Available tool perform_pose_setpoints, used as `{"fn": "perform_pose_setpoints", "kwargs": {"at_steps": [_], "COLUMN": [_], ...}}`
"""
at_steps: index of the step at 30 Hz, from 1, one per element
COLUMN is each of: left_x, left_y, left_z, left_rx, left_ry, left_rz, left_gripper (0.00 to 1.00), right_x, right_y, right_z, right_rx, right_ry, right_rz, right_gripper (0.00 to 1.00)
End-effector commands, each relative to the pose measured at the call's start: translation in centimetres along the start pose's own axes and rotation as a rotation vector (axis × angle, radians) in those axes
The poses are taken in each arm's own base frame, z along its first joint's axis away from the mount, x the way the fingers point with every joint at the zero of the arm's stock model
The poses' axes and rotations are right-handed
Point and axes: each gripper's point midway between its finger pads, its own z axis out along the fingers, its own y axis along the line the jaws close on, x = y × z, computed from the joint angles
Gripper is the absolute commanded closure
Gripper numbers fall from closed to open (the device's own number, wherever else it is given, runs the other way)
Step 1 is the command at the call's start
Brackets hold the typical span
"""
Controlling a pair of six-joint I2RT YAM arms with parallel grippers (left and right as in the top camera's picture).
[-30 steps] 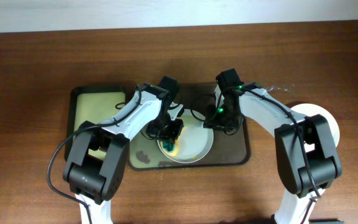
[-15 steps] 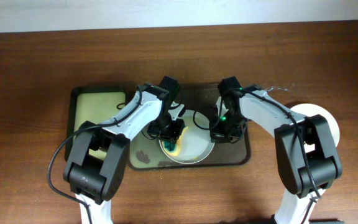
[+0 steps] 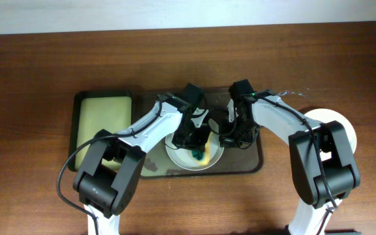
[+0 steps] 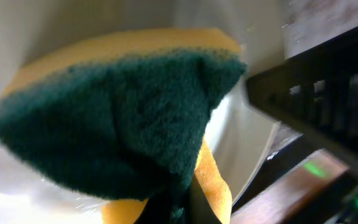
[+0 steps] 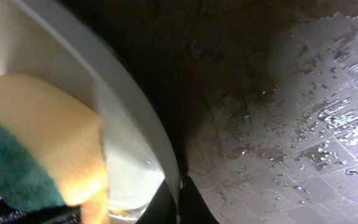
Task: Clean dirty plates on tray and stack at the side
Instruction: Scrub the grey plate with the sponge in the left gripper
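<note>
A white plate [image 3: 178,156] lies on the dark tray [image 3: 253,163]. My left gripper [image 3: 196,151] is shut on a yellow and green sponge [image 4: 123,118] and presses it onto the plate's inside. My right gripper [image 3: 228,139] is shut on the plate's right rim [image 5: 145,124], one finger inside and one outside. The sponge also shows in the right wrist view [image 5: 36,143]. A cleaned white plate [image 3: 338,124] lies on the table at the right, partly hidden by my right arm. A third plate is not in view.
A black-rimmed pale yellow-green sponge tray [image 3: 103,117] stands left of the dark tray. The dark tray's surface [image 5: 291,124] is wet and smeared. A dark smear [image 3: 151,164] sits at its front left. Bare wooden table lies around.
My left gripper has moved the sponge to the right across the plate. My right gripper closed on the plate's right rim and stays there.
</note>
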Motion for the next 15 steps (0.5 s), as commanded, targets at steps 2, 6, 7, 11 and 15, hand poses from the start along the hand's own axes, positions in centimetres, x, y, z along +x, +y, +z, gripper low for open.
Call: {"fn": "perform_pose_setpoints", "kwargs": {"at_steps": [2,6,7,11,15], "left_x": [0.3,2.5,2.8,3.6,2.9], "left_y": [-1.7,-0.5,0.4,5.5,6.8], "left_z": [0.9,1.8,1.6,-0.6,-1.2], "left_rx": [-0.005,-0.204,-0.253,-0.505,-0.505], "left_ry": [-0.006,0.034,0.044,0.068,0.055], "left_rz": [-0.013,0.023,0.024,0.022,0.004], "left_gripper": [1.0,1.0,1.0,1.0,1.0], "right_x": [0.2,0.2,0.2,0.1,0.0], "right_y": [0.7,0.7,0.7,0.8,0.7], "right_z": [-0.2,-0.2,-0.2,-0.2,-0.2], "right_rx": [-0.028,-0.028,-0.028,-0.03,-0.027], "right_ry": [-0.004,-0.004,-0.004,-0.01,-0.015], "right_rz": [-0.006,-0.006,-0.006,-0.009,-0.014], "right_gripper": [0.96,0.96,0.96,0.96,0.88]}}
